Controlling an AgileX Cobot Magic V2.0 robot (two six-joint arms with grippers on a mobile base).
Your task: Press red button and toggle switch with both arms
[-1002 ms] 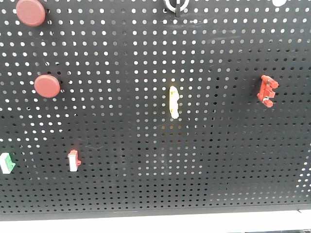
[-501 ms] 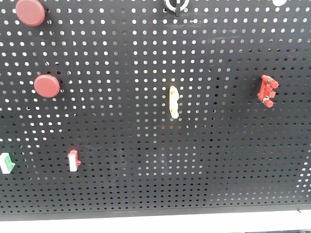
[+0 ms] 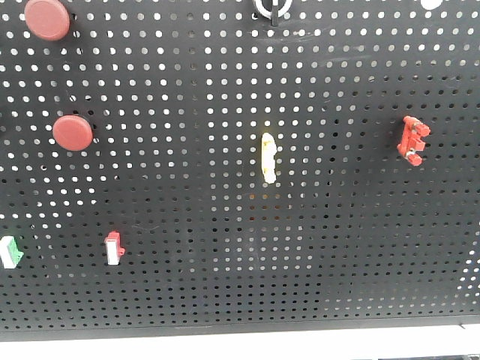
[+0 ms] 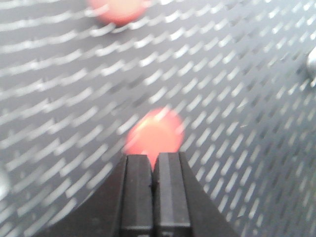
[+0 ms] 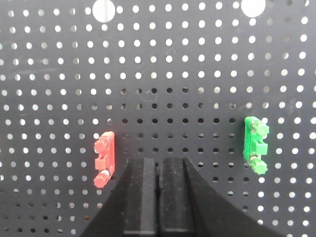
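On the black pegboard [image 3: 225,90], two round red buttons sit at the left: one at the top [image 3: 47,19], one lower [image 3: 73,133]. The red toggle switch [image 3: 413,140] is at the right. In the left wrist view, my left gripper [image 4: 153,158] is shut and empty, its tips just below a blurred red button [image 4: 154,131]; a second button [image 4: 120,7] is at the top edge. In the right wrist view, my right gripper [image 5: 158,162] is shut and empty, just right of the red toggle switch [image 5: 104,159]. Neither gripper shows in the front view.
A pale yellow lever [image 3: 268,157] is at the board's middle. A red-and-white rocker [image 3: 113,247] and a green-and-white rocker [image 3: 10,252] sit lower left. A green toggle [image 5: 256,144] is right of my right gripper. A black knob [image 3: 271,7] is at the top.
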